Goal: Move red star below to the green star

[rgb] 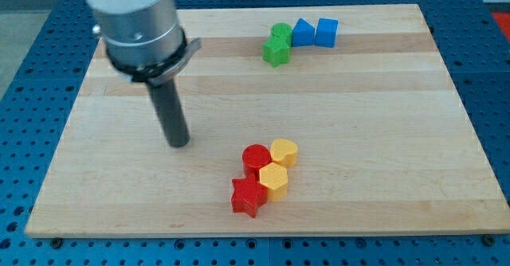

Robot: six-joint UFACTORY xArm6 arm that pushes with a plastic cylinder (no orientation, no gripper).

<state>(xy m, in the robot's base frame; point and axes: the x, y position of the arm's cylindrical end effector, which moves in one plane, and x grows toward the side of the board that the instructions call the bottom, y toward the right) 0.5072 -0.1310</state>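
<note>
- While my tip (178, 143) rests on the pale wooden board (382, 138) left of centre, it touches no block; the straight dark rod carries nothing, and has no jaws that could be wide or narrow.
- Above the rod, the grey cylindrical arm housing (135, 23) fills the view's top left.
- Near the view's bottom, the red star-shaped block (248, 196) lies to the lower right of my tip, well apart from it.
- Touching the red star's upper right is a yellow hexagonal block (274, 179).
- Just above the red star sits a red round block (256, 158), with a second yellow block (284, 151), rounded in shape, beside it on the view's right.
- Far off at the view's top, the green star-shaped block (276, 52) stands well apart from the red star.
- Another green block (281, 33) touches the green star from above; its shape is hard to tell.
- Right of that pair sit two blue blocks: one wedge-like (303, 32), one cube-like (326, 32).
</note>
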